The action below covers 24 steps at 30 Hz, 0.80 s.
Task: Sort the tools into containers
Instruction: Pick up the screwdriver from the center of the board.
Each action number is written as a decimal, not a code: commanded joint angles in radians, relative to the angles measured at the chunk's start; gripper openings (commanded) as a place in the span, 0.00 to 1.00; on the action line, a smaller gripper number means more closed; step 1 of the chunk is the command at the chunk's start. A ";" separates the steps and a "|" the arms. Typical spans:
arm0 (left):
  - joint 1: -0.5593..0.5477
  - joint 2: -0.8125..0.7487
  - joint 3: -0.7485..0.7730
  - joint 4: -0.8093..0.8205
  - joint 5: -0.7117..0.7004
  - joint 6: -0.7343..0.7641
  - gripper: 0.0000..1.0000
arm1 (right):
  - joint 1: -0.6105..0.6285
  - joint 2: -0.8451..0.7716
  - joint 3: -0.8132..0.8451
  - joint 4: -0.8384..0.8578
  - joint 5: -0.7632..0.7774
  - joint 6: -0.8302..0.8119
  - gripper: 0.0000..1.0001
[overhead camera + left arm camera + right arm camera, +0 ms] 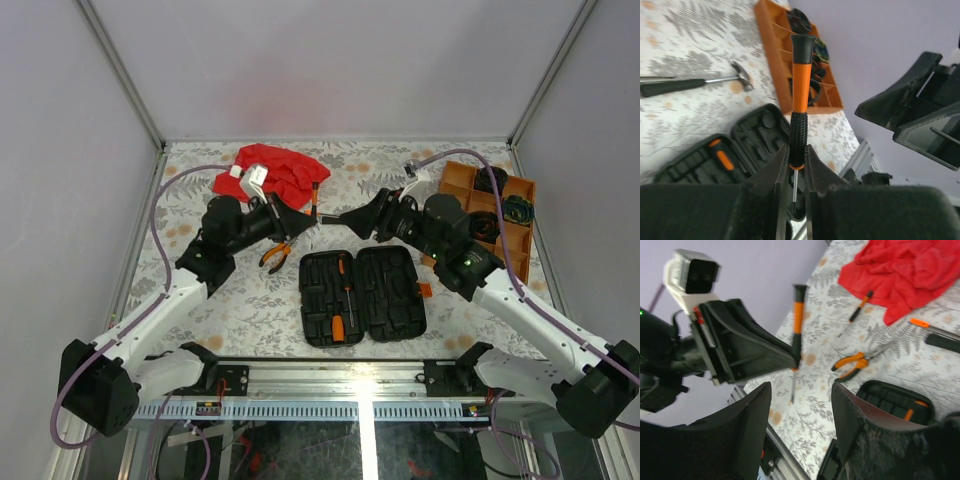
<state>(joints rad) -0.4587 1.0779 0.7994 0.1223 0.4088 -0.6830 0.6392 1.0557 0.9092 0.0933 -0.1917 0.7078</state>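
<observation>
One knurled orange-and-black screwdriver [801, 85] is clamped in the left pincer [797, 152] while the right pincer [801, 390] gapes empty.

A robotics lab cell around me, plain pale panel walls [60, 150] in metal corner posts [122, 75], my desk [250, 310] under a leaf-patterned cover, aluminium mounting rail [330, 378], purple cables [153, 225]

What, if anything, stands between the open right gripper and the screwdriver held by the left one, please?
Nothing visible does. The left gripper clamps the screwdriver off the table, and the right gripper faces it, jaws apart, with only open space between. The pliers lie aside on the table.
</observation>
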 commanded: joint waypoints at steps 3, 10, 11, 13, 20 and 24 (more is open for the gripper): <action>-0.076 0.034 -0.053 0.245 0.094 -0.102 0.00 | 0.064 -0.002 -0.052 0.296 -0.017 0.031 0.56; -0.127 0.056 -0.041 0.267 0.090 -0.093 0.00 | 0.065 0.023 -0.061 0.234 0.025 0.051 0.49; -0.131 0.058 -0.038 0.267 0.088 -0.091 0.00 | 0.065 0.029 -0.056 0.218 0.027 0.050 0.48; -0.139 0.058 -0.036 0.268 0.081 -0.086 0.00 | 0.065 0.041 -0.045 0.192 0.033 0.051 0.45; -0.153 0.068 -0.058 0.301 0.075 -0.098 0.00 | 0.065 0.089 -0.029 0.172 0.000 0.053 0.35; -0.158 0.070 -0.062 0.307 0.074 -0.098 0.00 | 0.065 0.095 -0.036 0.179 -0.002 0.059 0.24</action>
<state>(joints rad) -0.6056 1.1469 0.7433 0.3302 0.4740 -0.7742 0.6983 1.1515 0.8402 0.2562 -0.1986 0.7639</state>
